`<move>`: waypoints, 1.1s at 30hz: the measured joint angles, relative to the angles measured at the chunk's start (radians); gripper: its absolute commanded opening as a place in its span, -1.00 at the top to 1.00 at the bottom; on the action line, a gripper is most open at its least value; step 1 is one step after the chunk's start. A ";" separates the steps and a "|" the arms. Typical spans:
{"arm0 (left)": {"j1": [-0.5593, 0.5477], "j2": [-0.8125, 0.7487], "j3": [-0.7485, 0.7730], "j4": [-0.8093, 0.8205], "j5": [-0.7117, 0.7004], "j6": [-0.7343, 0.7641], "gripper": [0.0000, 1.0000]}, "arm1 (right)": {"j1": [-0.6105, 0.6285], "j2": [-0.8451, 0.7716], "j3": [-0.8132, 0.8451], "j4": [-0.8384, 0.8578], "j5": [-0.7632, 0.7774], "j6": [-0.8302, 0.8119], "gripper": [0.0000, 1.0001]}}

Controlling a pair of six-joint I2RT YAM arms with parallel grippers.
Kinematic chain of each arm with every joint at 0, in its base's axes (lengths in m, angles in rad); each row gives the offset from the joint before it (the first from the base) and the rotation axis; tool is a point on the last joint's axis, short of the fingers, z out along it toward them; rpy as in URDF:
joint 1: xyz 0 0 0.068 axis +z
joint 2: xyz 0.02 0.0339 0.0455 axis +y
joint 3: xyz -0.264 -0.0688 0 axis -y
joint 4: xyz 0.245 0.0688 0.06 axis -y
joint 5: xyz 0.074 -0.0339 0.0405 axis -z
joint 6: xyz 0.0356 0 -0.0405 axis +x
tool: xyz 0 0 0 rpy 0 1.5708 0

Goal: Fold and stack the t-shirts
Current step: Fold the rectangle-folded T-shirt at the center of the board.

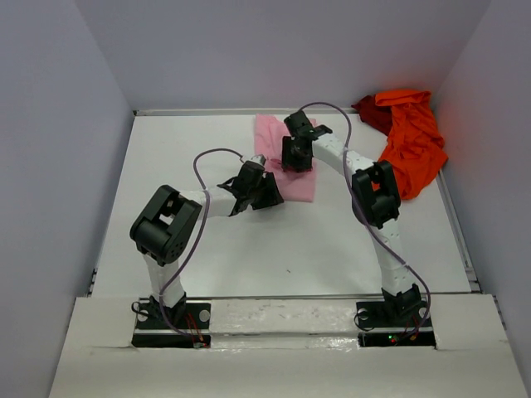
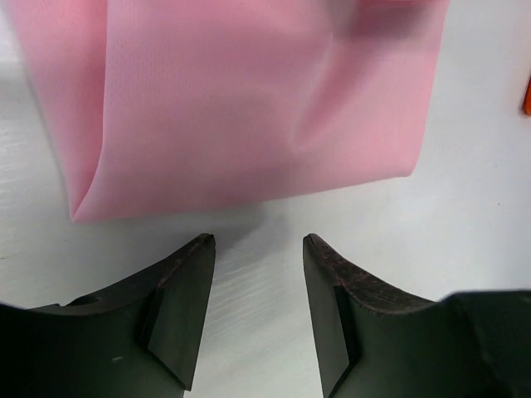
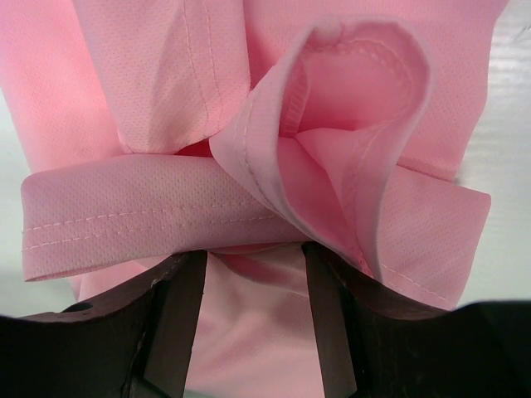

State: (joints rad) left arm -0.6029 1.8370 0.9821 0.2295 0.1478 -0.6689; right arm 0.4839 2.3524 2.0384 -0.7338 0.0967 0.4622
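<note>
Tidying the pink shirt point(image 1: 267, 137) mid-fold
The right claw point(image 3: 253, 253) is spread over the bunched hem point(image 3: 149, 220), seemingly to pinch it; the left claw point(image 2: 259, 242) is spread and empty, just beside the shirt's edge.

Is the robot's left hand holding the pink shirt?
No, the left gripper is open over the bare table, just short of the pink shirt.

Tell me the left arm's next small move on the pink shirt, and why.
Probably ease the left gripper forward. Its jaws stand open over bare table, and the near edge of the pink t-shirt lies just beyond the fingertips, not yet between them, so closing now would likely catch nothing.
</note>
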 measured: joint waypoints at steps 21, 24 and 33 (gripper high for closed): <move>-0.006 0.002 0.045 -0.014 -0.038 0.044 -0.17 | -0.043 0.023 0.005 0.035 -0.023 -0.021 -0.08; -0.004 0.002 0.103 -0.020 -0.045 0.052 -0.17 | -0.043 0.004 -0.029 0.045 -0.023 -0.021 -0.08; 0.004 0.005 0.245 -0.038 -0.083 0.095 -0.17 | -0.043 -0.003 -0.039 0.048 -0.023 -0.021 -0.08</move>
State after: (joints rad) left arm -0.5987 1.8420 1.2274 0.1917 0.0647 -0.5735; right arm 0.4408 2.3493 1.9991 -0.6857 0.0738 0.4412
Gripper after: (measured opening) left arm 0.582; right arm 0.539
